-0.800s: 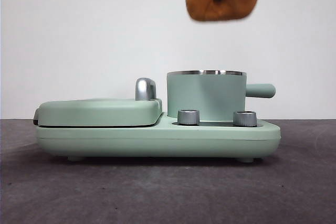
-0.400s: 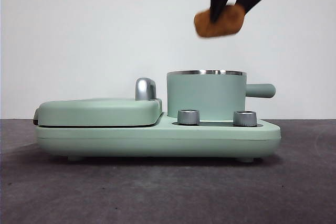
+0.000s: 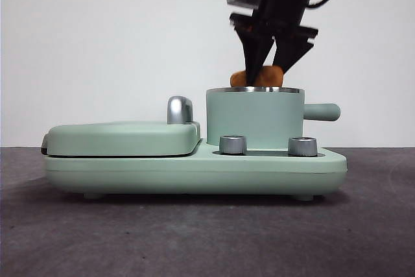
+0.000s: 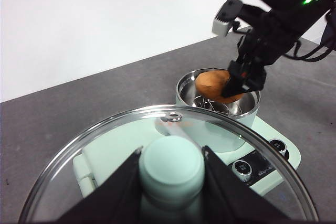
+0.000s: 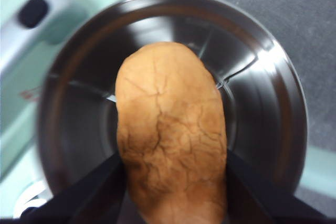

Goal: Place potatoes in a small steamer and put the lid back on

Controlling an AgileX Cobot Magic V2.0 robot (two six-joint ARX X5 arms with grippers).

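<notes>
Clenched on the potato [image 3: 257, 77], my right pincer [image 3: 271, 69] holds it at the steamer [image 3: 254, 119] rim, right of centre, for dropping in, while my left pincer [image 4: 170, 182] grips the lid [image 4: 105, 145] clear.

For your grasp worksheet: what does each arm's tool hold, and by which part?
Right tool: the potato, gripped across its sides over the pot. Left tool: the lid, by its green knob.

I see the orange-brown, cracked potato [image 5: 170, 140] lying level at the open small steamer's [image 3: 255, 118] steel rim. The glass lid [image 4: 173, 166] with its mint knob is off, well apart.
</notes>
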